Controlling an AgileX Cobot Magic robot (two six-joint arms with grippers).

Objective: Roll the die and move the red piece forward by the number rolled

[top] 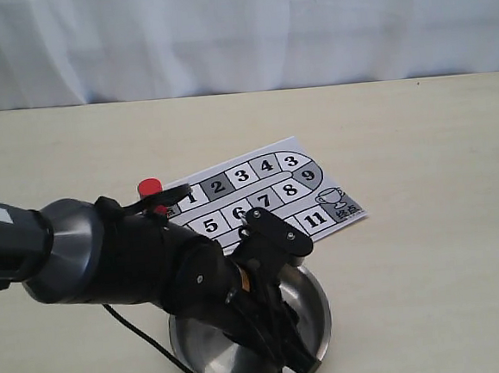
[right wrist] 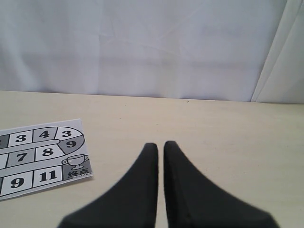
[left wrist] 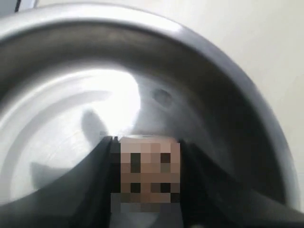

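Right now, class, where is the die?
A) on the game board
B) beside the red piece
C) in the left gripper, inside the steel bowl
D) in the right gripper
C: the die sits clamped in the left gripper, the steel bowl curving around it.

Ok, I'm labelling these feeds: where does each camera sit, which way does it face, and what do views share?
Exterior: off the arms, looking down across the table at the board, red piece and steel bowl; the left arm shows.
Left wrist: on that arm, facing into the bowl; the left fingers flank the die.
Right wrist: low, facing the curtain; near-shut right fingers show.
Shared: bowl, exterior and left wrist; board, exterior and right wrist.
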